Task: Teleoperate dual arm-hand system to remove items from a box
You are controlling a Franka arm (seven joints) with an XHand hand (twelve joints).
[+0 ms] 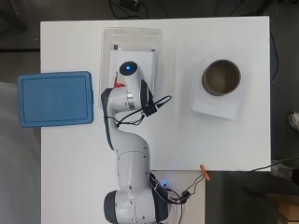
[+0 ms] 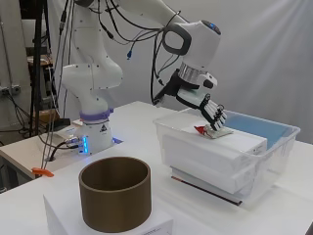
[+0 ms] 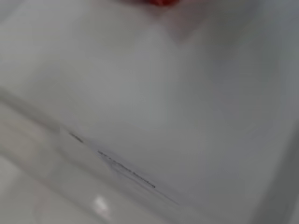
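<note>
- Clear plastic box stands on the white tabletop, toward the far edge from the arm's base in the overhead view.
- White flat cartons are stacked inside the box, filling most of it.
- On the top carton lies a small flat item with a red part; in the wrist view the red part shows only as a blurred patch at the edge.
- Above the box, the robot hand points down, its fingers open at the small item; whether the item is lifted clear of the carton cannot be told.
- A blue lid lies flat beside the box, overhanging the tabletop's edge.
- Well apart from the box, a brown cardboard ring stands upright on a white flat box.
</note>
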